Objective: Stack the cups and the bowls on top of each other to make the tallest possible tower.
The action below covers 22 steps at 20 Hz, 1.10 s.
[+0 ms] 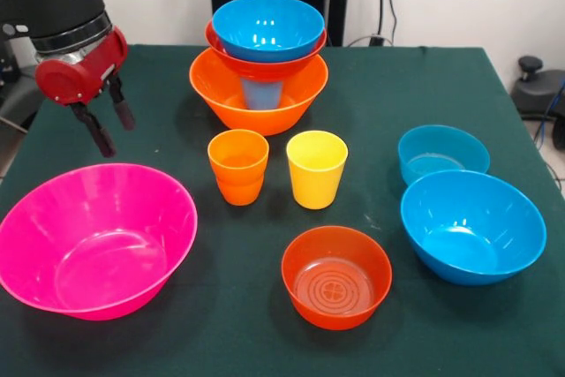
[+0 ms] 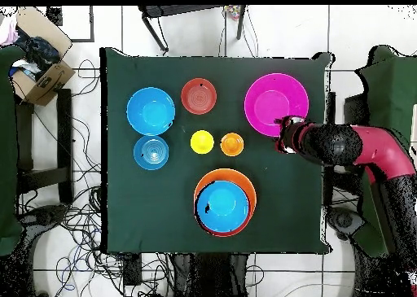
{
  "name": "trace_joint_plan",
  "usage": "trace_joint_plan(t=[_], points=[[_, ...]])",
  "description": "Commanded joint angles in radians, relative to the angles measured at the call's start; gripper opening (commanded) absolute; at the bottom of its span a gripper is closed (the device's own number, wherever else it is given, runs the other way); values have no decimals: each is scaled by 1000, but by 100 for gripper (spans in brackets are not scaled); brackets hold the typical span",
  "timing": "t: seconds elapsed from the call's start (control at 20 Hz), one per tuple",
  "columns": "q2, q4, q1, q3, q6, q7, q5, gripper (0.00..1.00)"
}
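Front view: the tower (image 1: 261, 77) stands at the counter's (image 1: 221, 342) far middle, a big orange bowl (image 1: 221, 94) holding an upright blue cup (image 1: 261, 94), a red-orange bowl (image 1: 265, 66) and a blue bowl (image 1: 267, 26) on top. Before it stand the orange cup (image 1: 238, 166) and yellow cup (image 1: 317, 168) side by side, then a red-orange bowl (image 1: 336, 276); two blue bowls (image 1: 472, 225) lie at one side, the pink bowl (image 1: 95, 237) at the other. End effector (image 1: 110, 130): fingers spread, empty, above the pink bowl's far rim.

bright, even light | soft shadows — glare on bowls (image 1: 335, 275) | sharp

the blue cup (image 1: 261, 93) shows plainly above the big orange bowl's front rim, its top hidden.
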Motion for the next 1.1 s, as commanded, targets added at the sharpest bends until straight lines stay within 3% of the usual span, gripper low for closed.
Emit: trace_joint_plan(t=[0.05, 0.25, 0.65, 1.1], points=[[-38, -35, 52, 32, 17, -294, -25, 100], [-52, -61, 52, 60, 32, -311, -3, 100], [-56, -46, 40, 90, -19, -247, 5, 100], [-5, -27, 34, 36, -75, -236, -66, 100]])
